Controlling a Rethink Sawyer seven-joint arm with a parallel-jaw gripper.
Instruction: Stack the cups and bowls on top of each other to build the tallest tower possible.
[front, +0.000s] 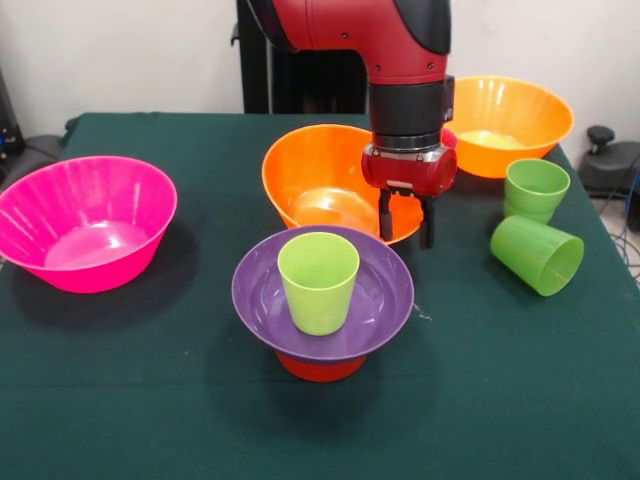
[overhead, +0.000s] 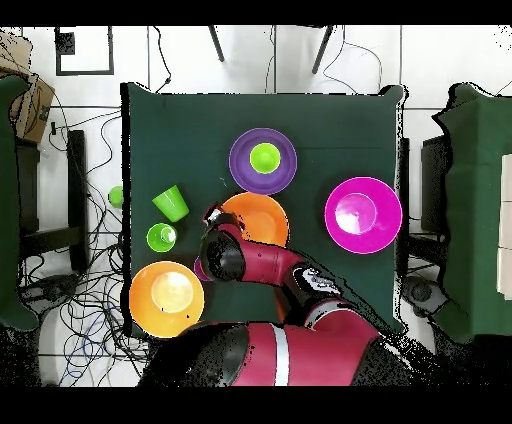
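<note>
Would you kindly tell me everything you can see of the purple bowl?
The purple bowl is a wide, shallow, glossy round bowl that looks like plastic, upright and level. It sits on a small red bowl, overhanging it all round, so only that bowl's lower part shows beneath. A yellow-green cup stands upright, mouth up, in its middle. Together they stand near the table's centre, in front of a big orange bowl. The gripper hangs apart from it, behind its rim.
</note>
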